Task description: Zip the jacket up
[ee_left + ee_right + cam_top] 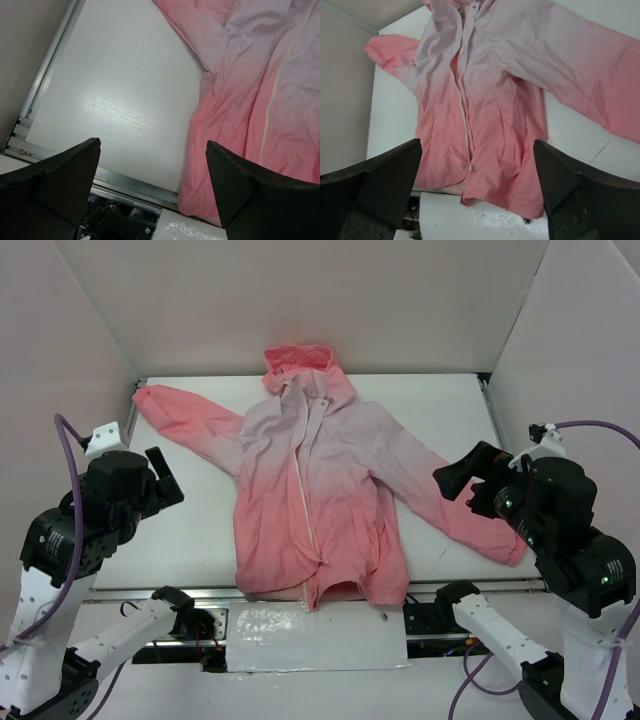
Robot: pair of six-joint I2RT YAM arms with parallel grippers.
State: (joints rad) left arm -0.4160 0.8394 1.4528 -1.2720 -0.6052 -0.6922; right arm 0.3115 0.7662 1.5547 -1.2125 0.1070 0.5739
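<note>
The jacket (310, 500) lies flat and front up on the white table (180, 540), hood at the far side, sleeves spread out, hem at the near edge. It is coral pink at the hem and sleeves and pale lilac-white over the chest. Its white zipper (311, 490) runs down the middle, and the front edges part at the hem. My left gripper (165, 478) hovers open left of the jacket. My right gripper (468, 483) hovers open over the right sleeve. The left wrist view shows the jacket (250, 100) beside the open left gripper (153, 145). In the right wrist view the jacket (495, 100) and zipper (462, 105) lie below the open right gripper (477, 143).
An aluminium rail (150, 592) runs along the table's near edge, and a crinkled whitish sheet (315, 637) lies just below the hem. Plain walls close in the left, far and right sides. Purple cables loop off both arms.
</note>
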